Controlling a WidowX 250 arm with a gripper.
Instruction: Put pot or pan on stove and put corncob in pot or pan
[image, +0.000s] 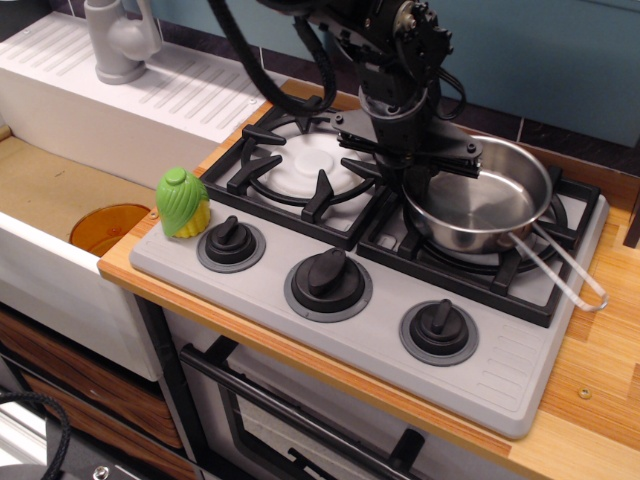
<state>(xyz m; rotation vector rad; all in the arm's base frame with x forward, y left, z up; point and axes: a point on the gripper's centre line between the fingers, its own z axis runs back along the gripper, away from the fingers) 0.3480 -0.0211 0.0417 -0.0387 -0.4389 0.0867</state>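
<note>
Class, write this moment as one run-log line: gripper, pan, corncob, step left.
gripper: at pan's left rim, grip unclear | pan: on right burner of stove | corncob: stove's left corner, untouched | left: corncob into pan

Grey faucet (118, 40) on white drainboard (140, 95); orange bowl (108, 228) in sink; wooden counter (600, 390).

This is a toy play kitchen set up as a robot workplace. A light grey stove (520, 385) with two black burner grates and three black knobs (328, 275) sits in a wooden counter (600, 400), reaching to its front edge. Below the front edge is an oven door (300, 425) with a black handle. To the left lies a white sink unit with a ribbed draining board (190, 85) and a grey tap (118, 38) at the far left corner. Dark tiles and a teal wall (560, 50) run along the back edge. A black robot arm (395, 45) with cables hangs over the stove
</note>
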